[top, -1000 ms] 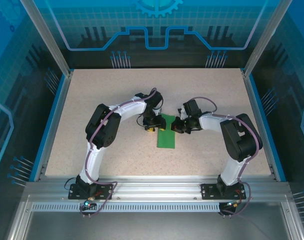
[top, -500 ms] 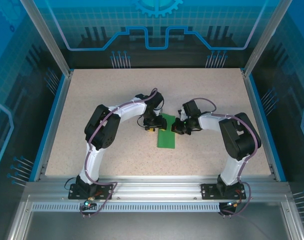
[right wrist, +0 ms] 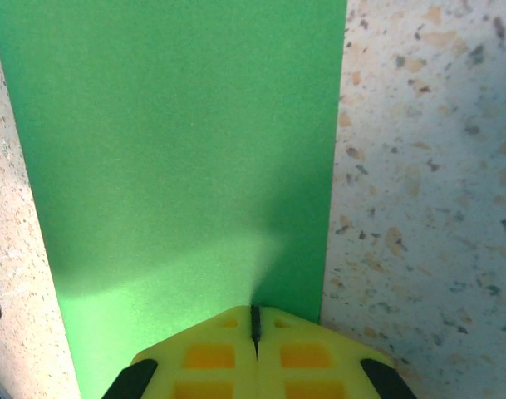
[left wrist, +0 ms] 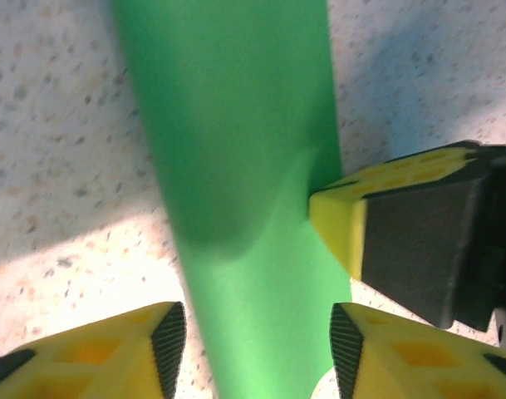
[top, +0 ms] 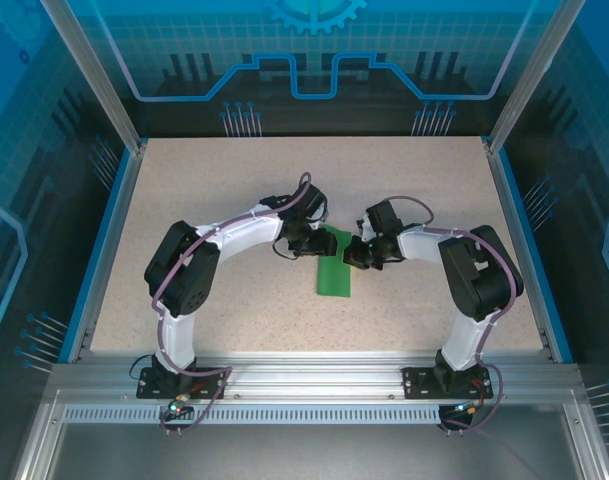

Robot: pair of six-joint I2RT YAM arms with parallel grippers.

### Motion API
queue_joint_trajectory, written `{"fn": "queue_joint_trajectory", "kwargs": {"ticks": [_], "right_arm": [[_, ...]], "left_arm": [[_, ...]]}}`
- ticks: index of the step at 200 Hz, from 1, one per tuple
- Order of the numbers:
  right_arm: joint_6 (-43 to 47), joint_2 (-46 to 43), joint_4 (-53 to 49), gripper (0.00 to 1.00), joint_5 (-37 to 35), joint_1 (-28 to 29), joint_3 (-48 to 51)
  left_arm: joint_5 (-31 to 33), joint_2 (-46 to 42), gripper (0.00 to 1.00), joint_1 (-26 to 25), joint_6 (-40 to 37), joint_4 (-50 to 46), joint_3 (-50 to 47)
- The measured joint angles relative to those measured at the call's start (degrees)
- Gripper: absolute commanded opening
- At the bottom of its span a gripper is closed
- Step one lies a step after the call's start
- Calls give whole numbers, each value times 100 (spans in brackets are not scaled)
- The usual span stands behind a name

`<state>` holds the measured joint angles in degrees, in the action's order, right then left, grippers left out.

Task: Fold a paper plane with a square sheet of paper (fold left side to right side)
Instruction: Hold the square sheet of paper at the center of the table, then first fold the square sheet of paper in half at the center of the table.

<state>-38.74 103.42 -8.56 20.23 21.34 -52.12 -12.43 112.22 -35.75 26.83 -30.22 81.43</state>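
From the near edge of the table (top: 184,200) both arms reach in toward the middle, where the square sheet of paper (top: 334,272) lies flat, folded to a narrow green strip with its long side running away from the arm bases. The near end of the strip is free, and both grippers meet at its far part.

The left gripper (top: 309,245) comes from the left side. In the left wrist view its two yellow fingers (left wrist: 111,353) stand apart with a clear gap, and the green strip passes through this gap, lying on the table – the jaws are moderately wide and do not pinch it.

The right gripper (top: 356,253) comes from the right side. In the right wrist view its fingers are closed fully together, only a thin seam between them, and the closed tip sits on the paper close to the strip's right edge – nothing is between the jaws. A small dent in the paper shows beside this tip in the left wrist view
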Motion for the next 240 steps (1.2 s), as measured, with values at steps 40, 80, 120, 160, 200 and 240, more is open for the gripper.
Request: {"fn": "queue_joint_trajectory", "kwargs": {"ticks": [40, 80, 120, 160, 200, 240], "right_arm": [[2, 0, 0, 0, 0, 0, 0], [4, 0, 0, 0, 0, 0, 0], [11, 11, 2, 0, 35, -17, 0], [22, 44, 7, 0, 140, -68, 0], [22, 63, 4, 0, 192, -94, 0], [24, 76, 4, 0, 243, -120, 0]], "left_arm": [[-461, 131, 20, 0, 109, 385, -98], [-564, 369, 18, 0, 131, 533, -98], [-505, 579, 17, 0, 129, 540, -122], [-428, 592, 17, 28, 129, 590, -249], [-461, 579, 17, 98, 129, 772, -424], [-682, 448, 19, 203, 133, 1158, -739]]}}
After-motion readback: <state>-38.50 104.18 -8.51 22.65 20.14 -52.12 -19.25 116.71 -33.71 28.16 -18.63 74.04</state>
